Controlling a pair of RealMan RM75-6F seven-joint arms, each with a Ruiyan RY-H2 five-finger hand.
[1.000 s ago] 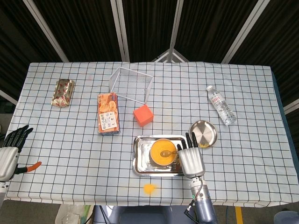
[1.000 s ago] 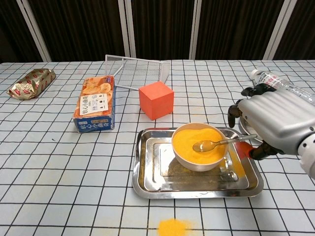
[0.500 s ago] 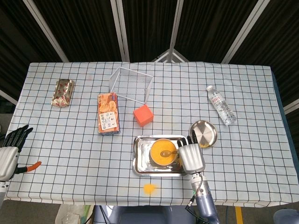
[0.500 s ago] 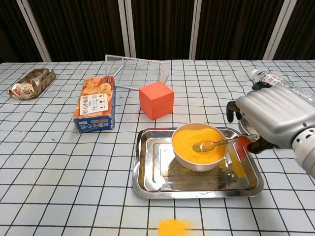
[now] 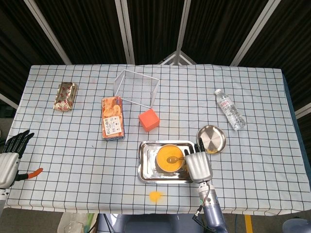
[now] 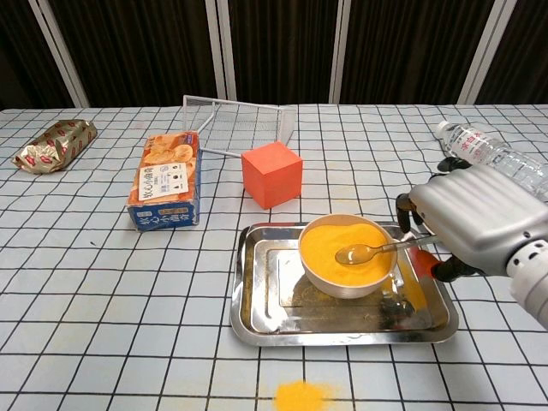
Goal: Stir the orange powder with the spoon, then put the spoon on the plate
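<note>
beside the bowl (image 6: 346,256), right hand (image 6: 476,221) reaches for spoon (image 6: 377,250).

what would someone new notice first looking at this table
Probably the bowl heaped with bright orange powder, sitting in a metal tray near the front edge, with the right hand reaching for a spoon in it. Next, the red cube behind the tray and a spilled orange patch in front.
</note>
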